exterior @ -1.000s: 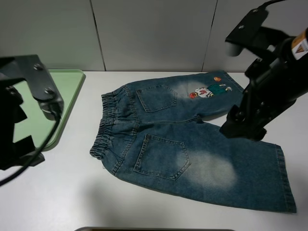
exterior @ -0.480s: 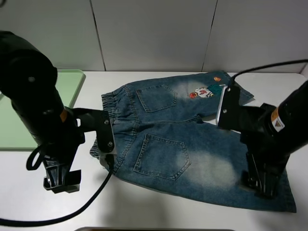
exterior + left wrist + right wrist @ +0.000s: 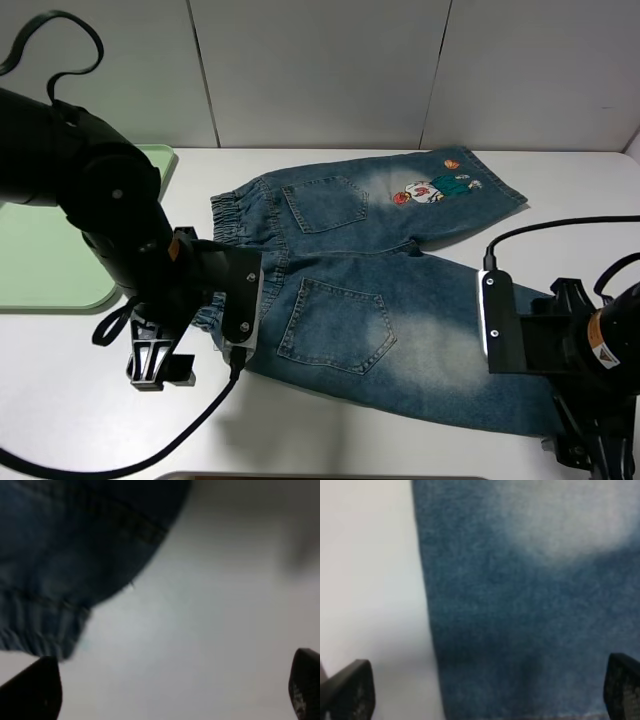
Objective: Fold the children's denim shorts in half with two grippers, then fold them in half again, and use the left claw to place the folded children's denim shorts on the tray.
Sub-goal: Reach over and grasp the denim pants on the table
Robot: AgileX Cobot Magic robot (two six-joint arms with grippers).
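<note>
A white table point(image 3: 60, 390), smooth and matt, lies in front. Behind it stands a pale grey wall point(image 3: 320, 70) of flat panels, with thin dark seams point(image 3: 203, 70) running down between the panels.

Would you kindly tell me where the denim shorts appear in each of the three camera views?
Exterior high: shorts lie flat in the middle, waistband toward the tray.
Left wrist: only the gathered waistband end, blurred, beside bare table.
Right wrist: one leg's edge with a pale faded patch.
Shared landmark: the white table, in all three.
</note>
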